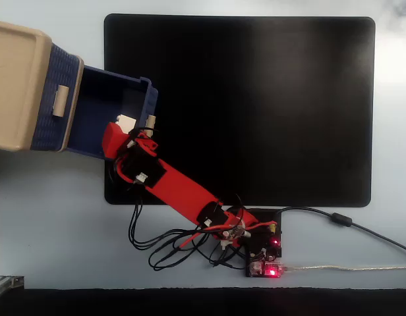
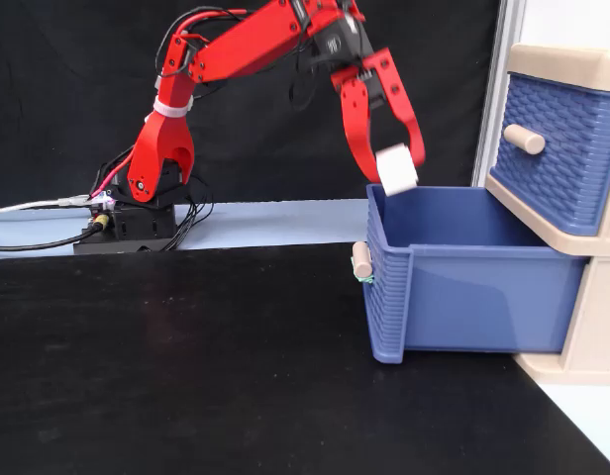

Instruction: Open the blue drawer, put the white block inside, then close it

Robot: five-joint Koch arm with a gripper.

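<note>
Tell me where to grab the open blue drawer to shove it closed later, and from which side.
Take the small beige handle on the front of the blue drawer. It sticks out as a short peg from the pulled-out front panel, so come at it from the mat side, facing the cabinet. For now the hand holds the white block above the drawer.

A pale blue-grey table (image 1: pixel 51 217) carries everything; a large black mat (image 1: pixel 269 99) lies flat on it, covering most of the overhead view; the beige cabinet (image 1: pixel 15 85) stands at the left edge there; the arm's black base (image 1: pixel 265 253) sits just below the mat, cables (image 1: pixel 348 224) trailing right.
</note>
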